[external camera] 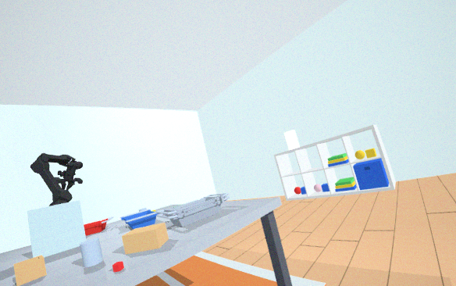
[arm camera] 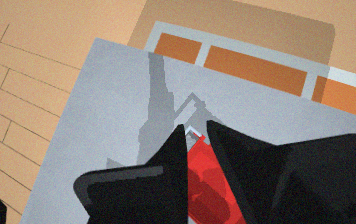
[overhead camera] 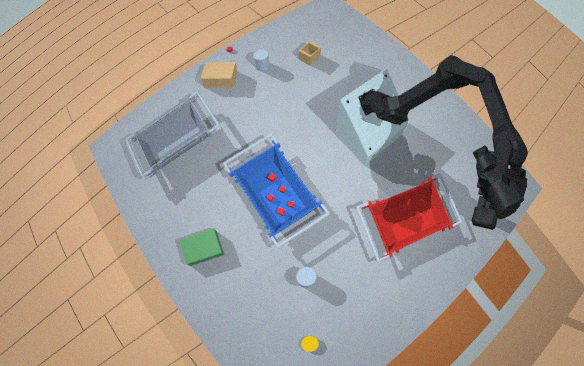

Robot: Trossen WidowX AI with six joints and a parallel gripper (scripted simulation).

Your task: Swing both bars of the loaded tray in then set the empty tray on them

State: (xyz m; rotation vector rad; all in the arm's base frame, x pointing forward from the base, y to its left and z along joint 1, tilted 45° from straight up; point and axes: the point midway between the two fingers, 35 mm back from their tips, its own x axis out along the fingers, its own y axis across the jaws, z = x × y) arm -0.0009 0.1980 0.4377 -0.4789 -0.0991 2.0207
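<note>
Our pincer [overhead camera: 484, 216] [external camera: 78, 173] [arm camera: 195, 127] hangs over the counter's [overhead camera: 350, 300] [external camera: 219, 234] [arm camera: 115, 110] right-hand corner as the top view shows it, its fingers most of the way together with nothing between them. Near it, just in from that corner, stands a red tray [overhead camera: 393, 243] [external camera: 94, 227] [arm camera: 210, 167], with no blocks to be seen in it and its bars out at both ends. Farther in, around the middle of the counter, the blue tray [overhead camera: 252, 210] [external camera: 142, 222] holds five small red blocks; its bars lie outward, beyond its short ends. Farthest off, by the left corner, sits a grey see-through tray [overhead camera: 170, 135] [external camera: 195, 209], also with bars outward.

We judge ourselves at the opening step: neither bar of the blue tray is across its top. Next we should carry the pincer in toward mid-counter and swing one bar over, then the other; only then fetch an empty tray. The grey one is nearer the blue and may be the one meant, though we cannot be sure.

The exterior view shows the blue tray nearly edge-on, its blocks out of sight. In the wrist view the fingers cover much of the red tray, and the blue tray is out of frame.
</note>
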